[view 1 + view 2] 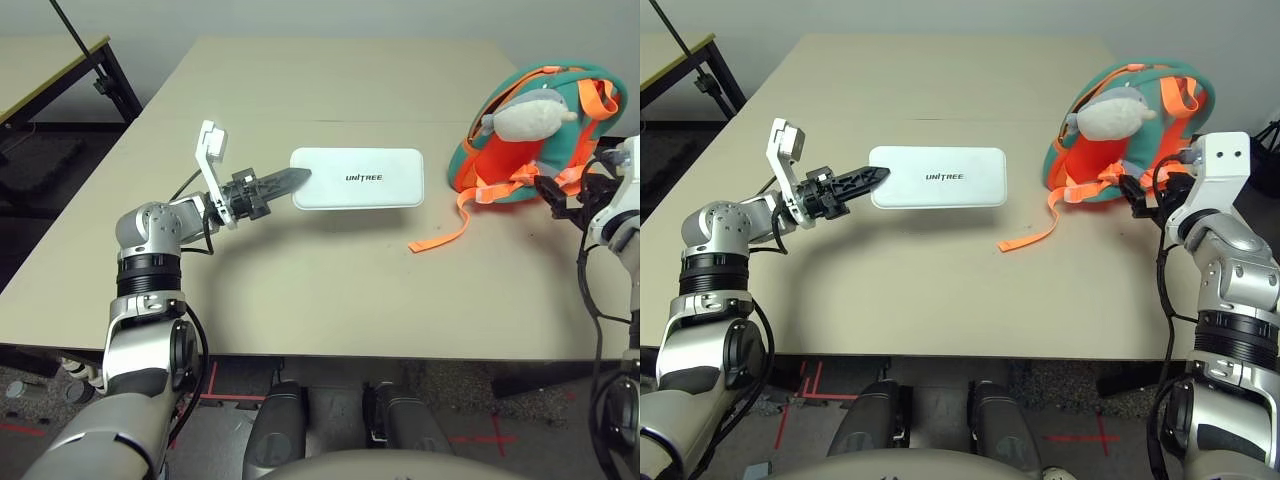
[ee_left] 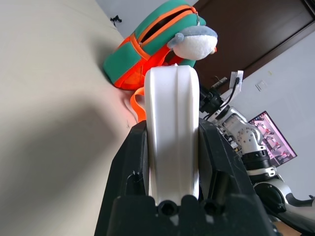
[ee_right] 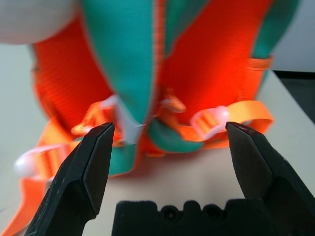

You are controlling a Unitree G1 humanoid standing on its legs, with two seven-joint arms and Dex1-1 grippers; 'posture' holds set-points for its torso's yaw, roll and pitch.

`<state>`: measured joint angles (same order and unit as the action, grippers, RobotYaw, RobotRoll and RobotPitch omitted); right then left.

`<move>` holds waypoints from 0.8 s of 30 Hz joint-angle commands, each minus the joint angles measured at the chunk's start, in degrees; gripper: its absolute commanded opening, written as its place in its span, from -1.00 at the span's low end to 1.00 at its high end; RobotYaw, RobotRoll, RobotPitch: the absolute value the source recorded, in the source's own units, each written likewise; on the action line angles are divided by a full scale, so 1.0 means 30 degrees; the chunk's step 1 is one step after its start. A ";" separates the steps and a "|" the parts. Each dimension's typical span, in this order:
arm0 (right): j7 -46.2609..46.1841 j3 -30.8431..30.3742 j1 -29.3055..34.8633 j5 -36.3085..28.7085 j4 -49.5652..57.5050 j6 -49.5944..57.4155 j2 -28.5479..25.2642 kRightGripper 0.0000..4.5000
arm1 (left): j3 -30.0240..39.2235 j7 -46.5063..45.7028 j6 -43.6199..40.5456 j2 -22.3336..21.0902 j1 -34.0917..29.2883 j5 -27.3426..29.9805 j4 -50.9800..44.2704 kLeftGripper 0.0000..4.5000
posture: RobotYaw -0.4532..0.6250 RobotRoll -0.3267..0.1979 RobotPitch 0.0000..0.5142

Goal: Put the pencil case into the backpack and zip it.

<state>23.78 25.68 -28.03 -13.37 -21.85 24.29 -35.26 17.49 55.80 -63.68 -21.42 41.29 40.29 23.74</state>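
Note:
The white pencil case [image 1: 358, 178] with black UNITREE lettering is held in the air above the table's middle. My left gripper [image 1: 297, 179] is shut on its left end; in the left wrist view the case [image 2: 172, 128] fills the space between the black fingers [image 2: 129, 162]. The teal and orange backpack [image 1: 540, 130] stands at the right with a grey-white plush shark [image 1: 528, 113] on its front and an orange strap [image 1: 443, 228] trailing over the table. My right gripper [image 1: 556, 193] is open just beside the backpack's lower right, its fingers [image 3: 93, 167] spread before the straps [image 3: 216, 120].
A dark-framed second table [image 1: 60, 70] stands at the far left beyond the table edge. Bare tabletop [image 1: 330, 290] stretches between the case and the front edge.

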 commanded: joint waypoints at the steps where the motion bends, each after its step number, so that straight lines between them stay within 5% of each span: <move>1: 0.0151 0.0187 -0.0959 -0.0730 -0.1442 -0.0819 0.0187 1.00 | 0.0600 -0.0420 -0.0231 -0.0010 -0.0081 0.1022 -0.0835 -0.41 | 0.07 0.25 -0.83; 14: 0.0650 -0.1652 -0.5311 0.0107 -0.8537 -0.4358 0.0124 1.00 | 0.0808 -0.1136 -0.0220 -0.0112 -0.0832 0.1902 -0.1625 -0.41 | 0.14 0.25 -0.83; 18: 0.0715 -0.1911 -0.6227 0.0308 -1.0385 -0.5359 0.0028 0.58 | 0.1058 -0.1460 0.0175 -0.0088 -0.0842 0.2040 -0.1629 -0.41 | 0.16 0.25 -0.84; 24: 0.0937 -0.2050 -0.6409 0.0302 -1.0775 -0.5876 0.0142 -0.47 | 0.1833 -0.2490 0.1296 0.0184 -0.0643 0.2197 -0.1612 -0.41 | 0.15 0.25 -0.82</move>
<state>26.12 20.10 -46.58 -12.57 -53.62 7.21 -34.72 21.86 48.92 -61.45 -21.22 38.93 45.31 20.64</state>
